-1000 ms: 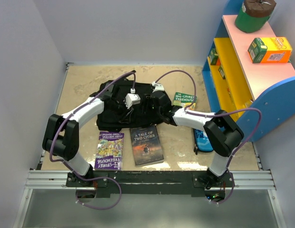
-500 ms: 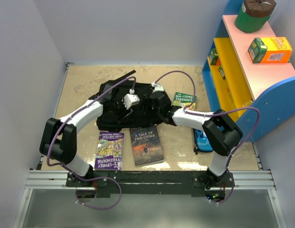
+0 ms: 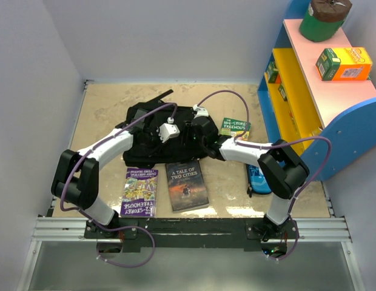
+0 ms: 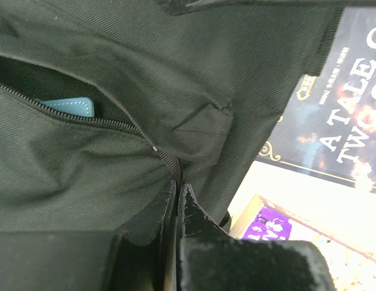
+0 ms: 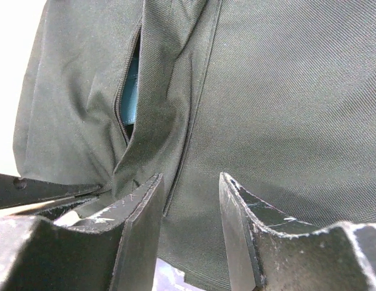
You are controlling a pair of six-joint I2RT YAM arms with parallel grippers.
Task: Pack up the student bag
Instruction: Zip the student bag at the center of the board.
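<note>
Left pincer (image 4: pixel 177 203): jaws closed on fabric fold of student bag (image 4: pixel 236 73) at zipper end. Right pincer (image 5: pixel 191 194): jaws half-wide, empty, against bag fabric.
Bag: black, soft, crumpled, flat mid-counter (image 3: pixel 103 109); pocket zip part-open.
Done: blue item (image 4: pixel 70 107) inside pocket.
Left: three books, e.g. purple book (image 3: pixel 140 191); pencil case (image 3: pixel 259 180).

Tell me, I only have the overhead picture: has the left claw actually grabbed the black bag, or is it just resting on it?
Observer: Its wrist camera shows the left gripper shut, pinching a fold of the student bag beside a pocket zipper.
Operator: Is anything inside that pocket?
Observer: Yes, something light blue peeks through the open zipper.
Operator: And the other claw?
Observer: The right gripper has its jaws apart, close over the bag's fabric.
</note>
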